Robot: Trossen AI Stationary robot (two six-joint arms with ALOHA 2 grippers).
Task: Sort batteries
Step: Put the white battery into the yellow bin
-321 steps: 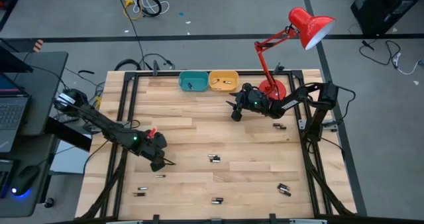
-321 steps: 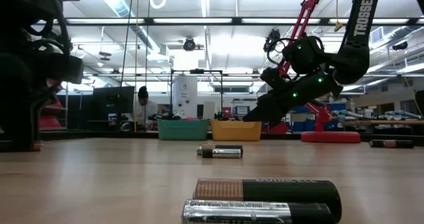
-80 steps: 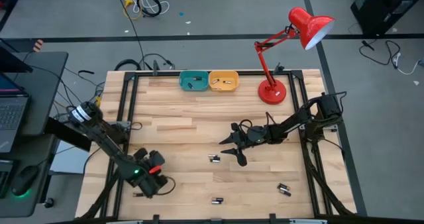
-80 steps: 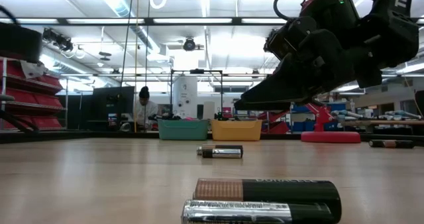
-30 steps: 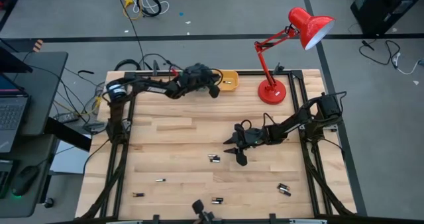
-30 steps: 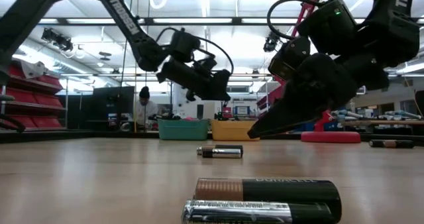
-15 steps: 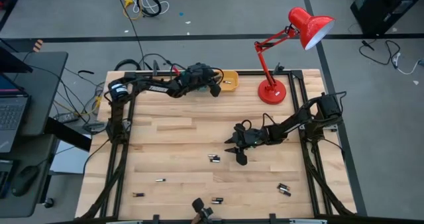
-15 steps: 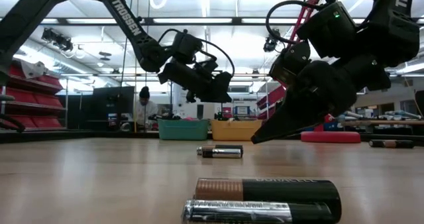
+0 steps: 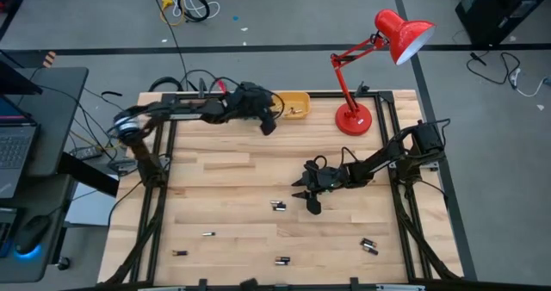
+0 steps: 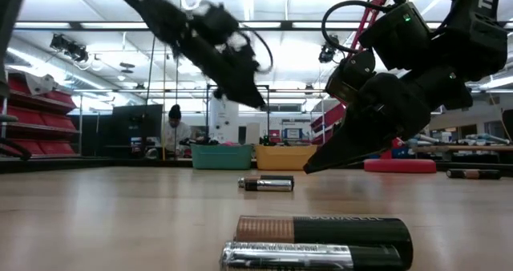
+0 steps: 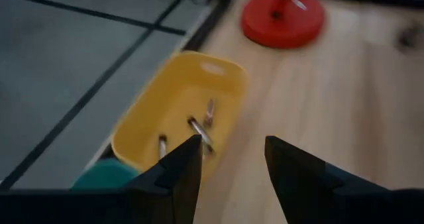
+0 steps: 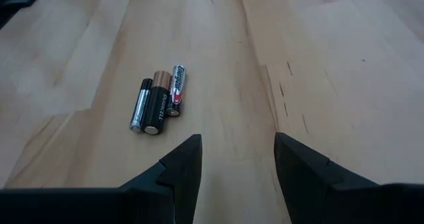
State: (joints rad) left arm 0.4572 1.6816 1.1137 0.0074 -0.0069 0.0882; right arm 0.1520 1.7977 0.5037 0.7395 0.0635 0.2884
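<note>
While three batteries (image 12: pixel 158 99) lie side by side, touching, just ahead of my right claw, here is how I weigh the risks.

Target cluster: those three sit mid-table (image 9: pixel 278 206); in the low view they show as a small cluster of batteries lying across the board (image 10: pixel 267 184).
Main risk: packed that tightly, my fingers could close on two at once, or nudge the neighbours so they roll off across the smooth wood.
Sizes: one of the three looks thicker than the others; grabbing the wrong one would send it to the wrong bin, I judge.
Right claw (image 9: pixel 308 202): released, fingers spread, holding nothing, hanging low just beside the cluster.
Left claw (image 11: pixel 228 159): released and empty, by the yellow bin (image 11: pixel 179 114) at the far edge of the table (image 9: pixel 232 166).
Yellow bin: several batteries already lie inside.
Teal bin (image 11: pixel 106 177): only a corner shows past my left fingers.
Strays: other batteries lie well apart near the front edge (image 9: pixel 281 260), and two lie close to the low camera (image 10: pixel 321 240).
Lamp base (image 11: pixel 283 10): near the bins; a wide left swing could clip it.
</note>
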